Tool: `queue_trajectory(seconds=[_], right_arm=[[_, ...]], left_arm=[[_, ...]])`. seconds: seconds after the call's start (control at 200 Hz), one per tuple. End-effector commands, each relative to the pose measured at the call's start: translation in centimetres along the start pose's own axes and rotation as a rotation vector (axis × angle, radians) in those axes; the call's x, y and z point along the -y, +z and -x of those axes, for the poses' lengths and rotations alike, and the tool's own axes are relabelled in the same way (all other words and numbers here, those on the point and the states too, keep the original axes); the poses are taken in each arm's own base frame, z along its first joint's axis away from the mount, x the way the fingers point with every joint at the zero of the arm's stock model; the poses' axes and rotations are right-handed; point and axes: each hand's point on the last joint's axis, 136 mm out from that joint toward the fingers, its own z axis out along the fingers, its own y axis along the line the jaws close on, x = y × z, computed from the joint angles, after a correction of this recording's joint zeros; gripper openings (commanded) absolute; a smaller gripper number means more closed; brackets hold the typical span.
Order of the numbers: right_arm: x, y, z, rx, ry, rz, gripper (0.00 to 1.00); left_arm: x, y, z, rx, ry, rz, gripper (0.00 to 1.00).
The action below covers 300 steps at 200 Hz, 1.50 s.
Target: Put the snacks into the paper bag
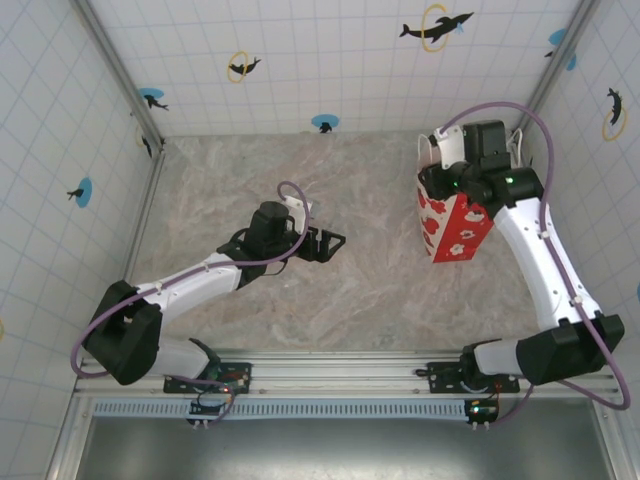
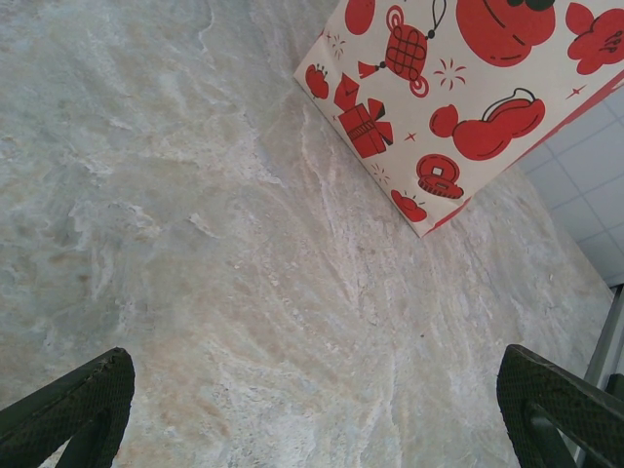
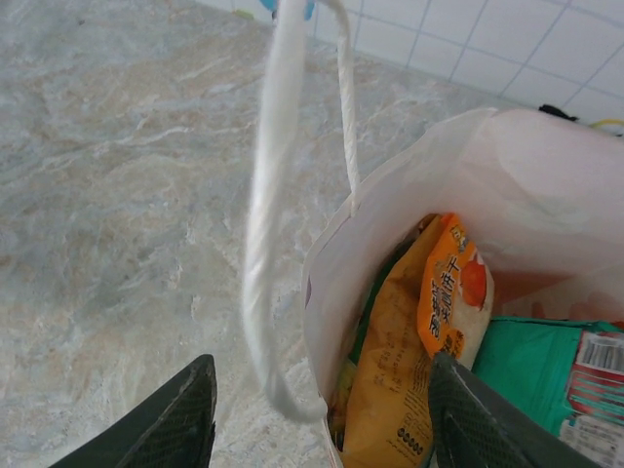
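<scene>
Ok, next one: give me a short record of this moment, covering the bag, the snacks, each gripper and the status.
bag: paper bag standing on the right side of the table, mouth open
snacks: yellow-orange packet and teal packet inside the bag; others partly hidden under them
left gripper: open, holding nothing, over bare table to the left of the bag
right gripper: open at the bag's mouth, one finger on each side of its near wall; white handle hangs between them
status: packets are in the bag; full count hidden

right arm (image 1: 548,252) hides the mouth of the paper bag (image 1: 458,226); teal packet (image 3: 534,369) cut off; handle (image 3: 267,219) blurred
</scene>
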Motion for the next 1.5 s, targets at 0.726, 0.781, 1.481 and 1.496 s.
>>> queue_trajectory(seconds=[0.726, 0.781, 1.481, 1.496], right_arm=[[-0.5, 3.6, -0.9, -0.047, 0.076, 0.083, 0.08], [-1.1, 3.3, -0.4, -0.02, 0.08, 0.09, 0.06], [-18.4, 2.6, 3.4, 0.137, 0.067, 0.221, 0.0], [-18.9, 2.6, 3.5, 0.141, 0.069, 0.225, 0.0]], left_arm=[[-0.1, -0.9, 0.8, 0.01, -0.018, -0.01, 0.96], [-0.4, -1.1, 0.9, 0.016, -0.024, -0.001, 0.96], [-7.2, -5.7, 1.0, 0.059, -0.174, 0.185, 0.97], [-7.3, -5.8, 0.9, 0.056, -0.177, 0.187, 0.97]])
